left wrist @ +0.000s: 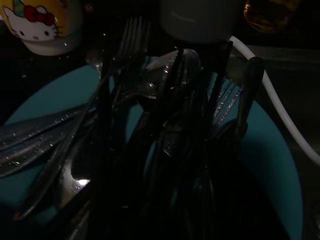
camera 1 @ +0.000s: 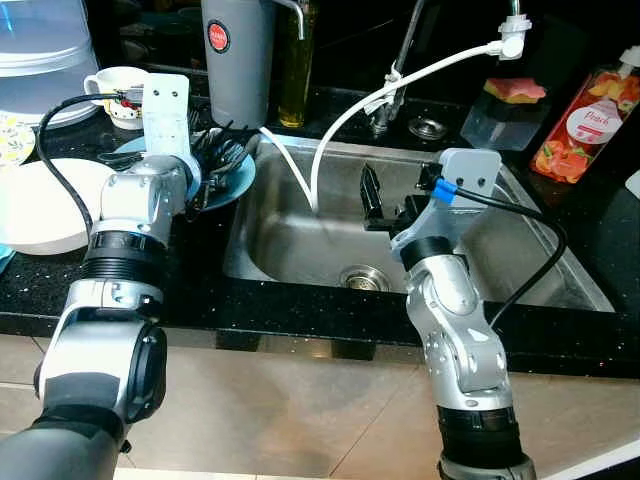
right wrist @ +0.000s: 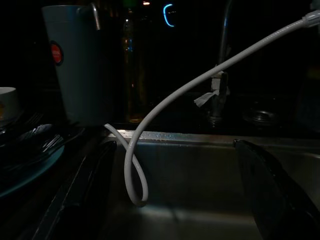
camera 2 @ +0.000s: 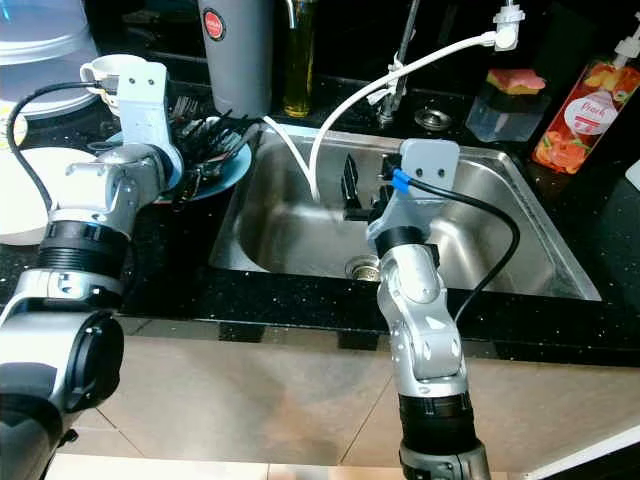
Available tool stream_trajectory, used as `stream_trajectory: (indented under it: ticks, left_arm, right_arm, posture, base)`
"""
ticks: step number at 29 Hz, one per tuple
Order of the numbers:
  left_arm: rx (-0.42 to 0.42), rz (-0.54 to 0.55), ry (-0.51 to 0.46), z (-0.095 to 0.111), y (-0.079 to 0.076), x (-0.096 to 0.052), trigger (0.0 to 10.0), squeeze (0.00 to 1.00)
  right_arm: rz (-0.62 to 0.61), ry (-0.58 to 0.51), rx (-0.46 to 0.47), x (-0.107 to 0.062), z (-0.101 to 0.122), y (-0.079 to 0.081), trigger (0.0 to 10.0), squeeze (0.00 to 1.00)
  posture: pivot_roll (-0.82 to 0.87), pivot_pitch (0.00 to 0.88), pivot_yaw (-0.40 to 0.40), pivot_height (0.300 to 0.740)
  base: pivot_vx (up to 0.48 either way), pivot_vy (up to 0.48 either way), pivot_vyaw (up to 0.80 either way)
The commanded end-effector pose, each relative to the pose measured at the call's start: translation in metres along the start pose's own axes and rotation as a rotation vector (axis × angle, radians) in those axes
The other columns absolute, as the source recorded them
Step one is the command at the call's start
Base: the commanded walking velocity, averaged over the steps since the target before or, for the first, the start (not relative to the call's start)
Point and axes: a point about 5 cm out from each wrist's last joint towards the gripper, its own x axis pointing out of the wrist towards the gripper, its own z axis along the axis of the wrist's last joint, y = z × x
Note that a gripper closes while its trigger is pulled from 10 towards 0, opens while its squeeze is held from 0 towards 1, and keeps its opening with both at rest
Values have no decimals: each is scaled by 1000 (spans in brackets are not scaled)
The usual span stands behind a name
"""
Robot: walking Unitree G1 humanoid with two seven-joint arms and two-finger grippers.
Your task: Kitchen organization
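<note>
A: Right, left hand [left wrist: 165, 150] first. Where is it?

B: Low over the teal plate [camera 1: 232, 180], on the black counter [camera 1: 60, 285] just left of the sink [camera 1: 300, 245]. Its black fingers [left wrist: 102, 165] reach down into the heap of cutlery [left wrist: 150, 105].

A: Holding anything?

B: Cannot tell. Wrist view is dark; forks and spoons cross the fingers and hide the tips.

A: What lies on the plate?

B: A loose pile of forks and spoons, handles pointing several ways, some overhanging the rim.

A: Right hand?

B: Right hand [right wrist: 175, 200] hangs over the sink basin, above the drain [camera 1: 365, 278]. Fingers wide apart, nothing between them. One finger [right wrist: 80, 195] shows at each side of its wrist view, steel wall between.

A: Around the sink?

B: White hose [camera 1: 345, 115] loops from the tap down into the basin. Grey canister [camera 1: 238, 55] with a red round label stands behind the plate, an oil bottle [camera 1: 296, 70] beside it. White cartoon mug [camera 1: 120, 92] sits behind the plate, to its left. Large white bowl [camera 1: 40, 205] sits at the counter's left, near the left arm. On the right of the sink, an orange-labelled bottle [camera 1: 590, 115] and a clear container [camera 1: 505, 110] holding a pink-yellow sponge.
</note>
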Motion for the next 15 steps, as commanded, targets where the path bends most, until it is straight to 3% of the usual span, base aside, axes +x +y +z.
stream_trajectory:
  ticks: [1, 2, 8, 12, 15]
  left_arm:
    - [28, 24, 7, -2, 6, 1, 10000, 118]
    - [42, 32, 5, -2, 8, 2, 10000, 0]
    - [65, 29, -26, 0, 10, 2, 10000, 0]
    - [41, 4, -1, -3, 8, 3, 10000, 0]
    - [-22, -14, 62, -11, 8, 4, 10000, 0]
  right_arm:
    - [4, 7, -2, 0, 0, 2, 10000, 0]
    - [6, 6, 3, 0, -1, 4, 10000, 0]
    - [16, 6, 19, -1, -2, 11, 10000, 0]
    - [24, 13, 22, -2, -4, 13, 10000, 0]
    - [26, 12, 23, -2, -4, 13, 10000, 0]
  posture:
    - [213, 0, -46, 740]
    - [209, 0, -40, 740]
    - [206, 0, -37, 740]
    - [207, 0, -35, 740]
    - [207, 0, -36, 740]
  base:
    - [0, 0, 0]
    - [0, 0, 0]
    - [0, 0, 0]
    - [0, 0, 0]
    - [0, 0, 0]
